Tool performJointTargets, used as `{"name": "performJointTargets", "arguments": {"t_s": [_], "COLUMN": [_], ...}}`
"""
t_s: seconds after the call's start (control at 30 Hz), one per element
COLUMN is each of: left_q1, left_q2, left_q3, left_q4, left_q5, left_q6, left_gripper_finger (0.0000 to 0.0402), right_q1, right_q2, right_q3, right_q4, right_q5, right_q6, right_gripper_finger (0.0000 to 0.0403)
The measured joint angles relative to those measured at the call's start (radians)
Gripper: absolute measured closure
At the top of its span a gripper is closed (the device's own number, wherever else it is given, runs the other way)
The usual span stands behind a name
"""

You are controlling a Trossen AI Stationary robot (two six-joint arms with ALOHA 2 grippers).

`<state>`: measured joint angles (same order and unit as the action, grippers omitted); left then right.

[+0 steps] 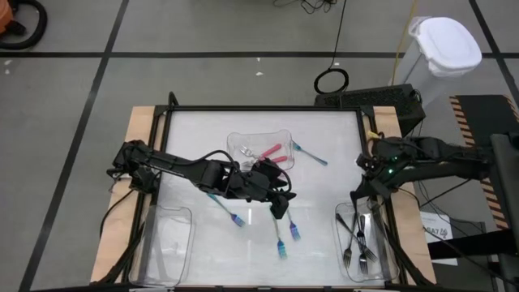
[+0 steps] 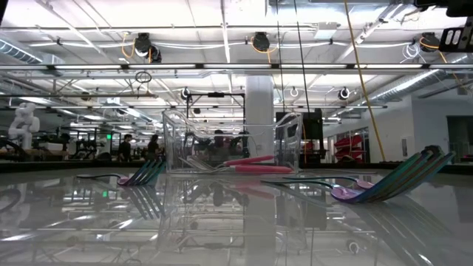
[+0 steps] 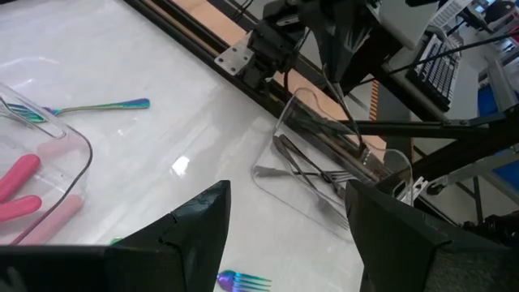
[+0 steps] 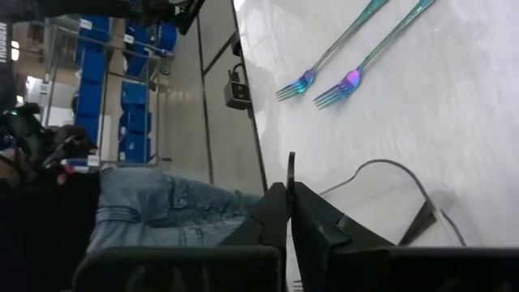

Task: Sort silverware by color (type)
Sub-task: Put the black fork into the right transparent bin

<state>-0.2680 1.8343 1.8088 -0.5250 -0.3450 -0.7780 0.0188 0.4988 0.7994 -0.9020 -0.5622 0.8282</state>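
Bench, white top, wooden side strips.

Silverware, pink-handled: lying in the middle clear tray, sorted.

Silverware, dark grey: several forks in the right-hand clear tray, sorted.

Silverware, teal-handled: three loose on the bench below the left arm, one more beside the middle tray. None yet in the left-hand clear tray, which looks empty.

Left tool: fingers spread and holding nothing, hovering over the loose teal forks.

Right tool: clenched on a dark fork, parked above the grey tray.

Step in hand, by my reading: putting a dark fork into the right-hand tray. Next move calls for the right tool to open and release its fork into the right-hand tray.

Writing: partly readable, "A7" on the white label right of the bench.
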Motion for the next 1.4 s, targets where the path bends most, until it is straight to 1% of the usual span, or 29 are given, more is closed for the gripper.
{"name": "performJointTargets", "arguments": {"t_s": [0.1, 0.2, 0.37, 0.5, 0.67, 0.93, 1.13, 1.2, 1.4], "left_q1": [-0.001, -0.001, -0.001, -0.005, -0.014, -0.012, -0.007, -0.007, -0.007], "left_q2": [0.0, 0.0, 0.0, 0.0, 0.0, 0.0, 0.0, 0.0, 0.0], "left_q3": [0.0, 0.0, 0.0, 0.0, 0.0, 0.0, 0.0, 0.0, 0.0], "left_q4": [-0.001, -0.001, -0.001, -0.001, -0.001, -0.013, -0.018, -0.018, -0.018], "left_q5": [0.0, 0.0, 0.0, 0.0, 0.0, 0.008, 0.022, 0.022, 0.022], "left_q6": [-0.001, -0.001, -0.001, -0.009, -0.028, 0.002, 0.005, 0.008, 0.021], "left_gripper_finger": [0.0159, 0.0159, 0.0159, 0.0159, 0.0159, 0.0159, 0.0159, 0.0159, 0.0159], "right_q1": [0.038, 0.08, 0.166, 0.244, 0.336, 0.476, 0.574, 0.598, 0.656], "right_q2": [0.0, 0.001, 0.002, 0.002, -0.001, 0.007, 0.042, 0.066, 0.136], "right_q3": [0.0, -0.022, -0.129, -0.179, -0.18, -0.18, -0.18, -0.18, -0.18], "right_q4": [0.001, 0.044, 0.201, 0.283, 0.285, 0.245, 0.208, 0.209, 0.211], "right_q5": [0.051, 0.089, 0.099, 0.168, 0.289, 0.399, 0.515, 0.534, 0.536], "right_q6": [0.011, 0.042, 0.121, 0.175, 0.209, 0.263, 0.292, 0.298, 0.314], "right_gripper_finger": [0.0401, 0.0401, 0.0401, 0.0401, 0.0401, 0.0401, 0.0401, 0.0401, 0.0401]}}
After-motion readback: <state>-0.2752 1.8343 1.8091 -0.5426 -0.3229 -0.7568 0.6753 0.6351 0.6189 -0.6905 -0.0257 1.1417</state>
